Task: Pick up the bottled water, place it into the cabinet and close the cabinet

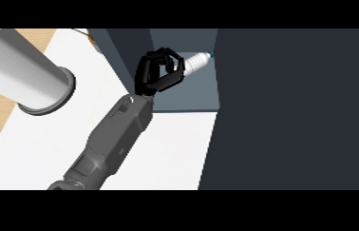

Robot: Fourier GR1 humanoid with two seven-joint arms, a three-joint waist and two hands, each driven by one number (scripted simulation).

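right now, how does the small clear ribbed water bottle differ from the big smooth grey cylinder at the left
The water bottle lies tilted in the grey cabinet opening, gripped by the black hand; the grey cylinder sits apart at the left, untouched. The bottle is slim and ribbed; the cylinder is broad, smooth, with a flared rim. Both are round-bodied.

One bottled water (197, 61) shows, and one cabinet (280, 106). One hand (157, 73) and one grey forearm (112, 139) appear. One large grey cylinder (32, 78) stands by.

The left hand (157, 73) curls its fingers (170, 59) round the bottled water (196, 60) inside the open cabinet (189, 92).
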